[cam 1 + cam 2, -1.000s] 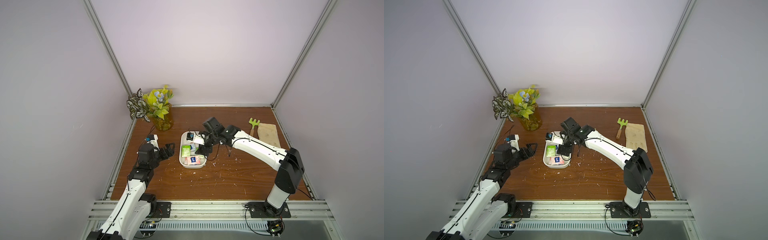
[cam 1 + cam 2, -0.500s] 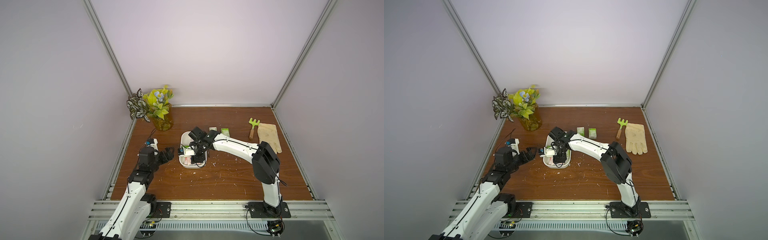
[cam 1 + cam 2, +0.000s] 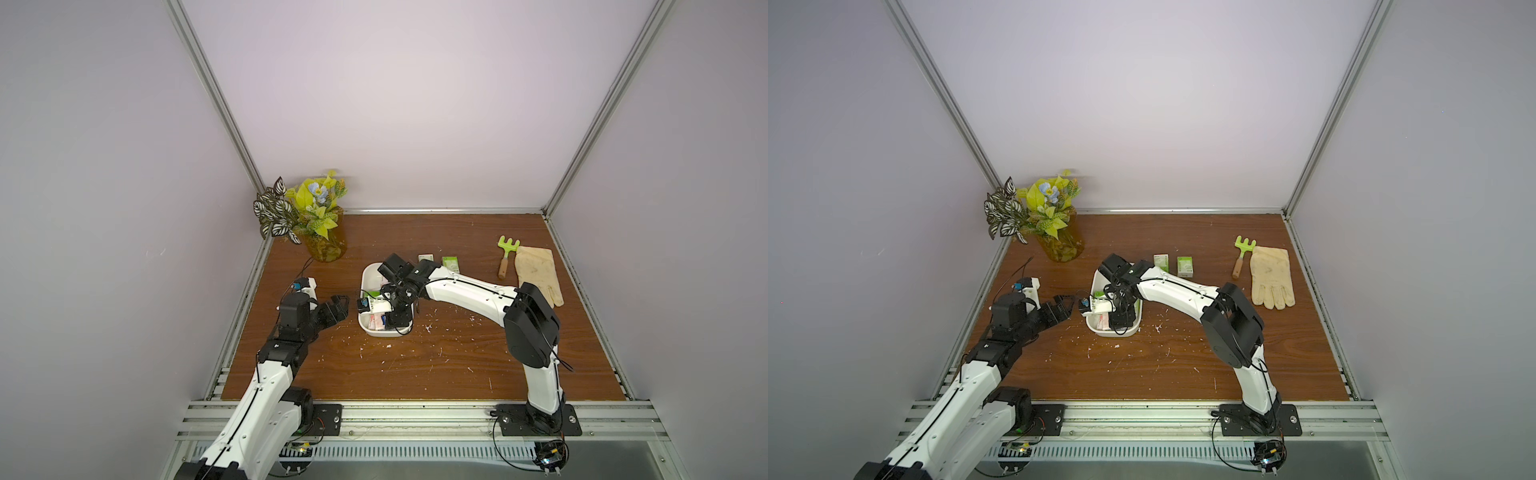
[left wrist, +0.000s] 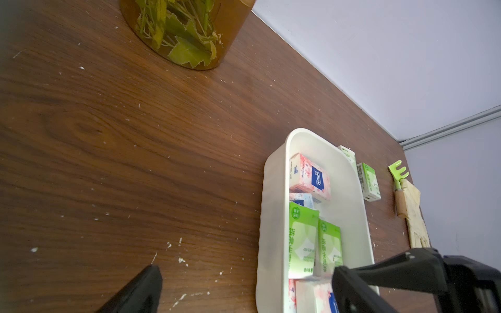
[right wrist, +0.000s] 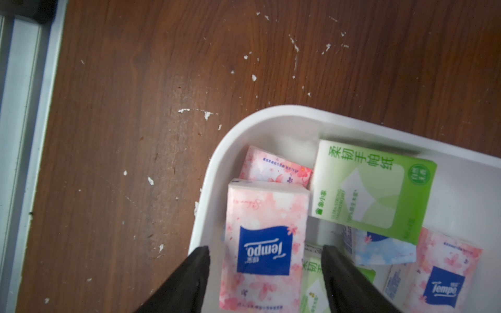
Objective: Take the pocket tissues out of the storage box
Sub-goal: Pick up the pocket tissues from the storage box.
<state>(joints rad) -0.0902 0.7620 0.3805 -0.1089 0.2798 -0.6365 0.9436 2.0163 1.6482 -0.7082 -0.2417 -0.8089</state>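
Observation:
The white storage box stands mid-table and holds several pocket tissues. In the right wrist view my right gripper is open over the box's near end. Its fingers straddle a pink packet with a dark blue label, with a gap on each side. A green-and-white packet and a pale-blue one lie beside it. My left gripper is open and empty at the box's left side. Two green-and-white packets lie on the table behind the box.
An amber vase with leaves stands at the back left. A green hand rake and a pale glove lie at the back right. White crumbs dot the brown tabletop. Walls enclose three sides.
My right gripper has moved from the far part of the box to its near end, and its elbow has swung in over the table. The left arm has barely moved.

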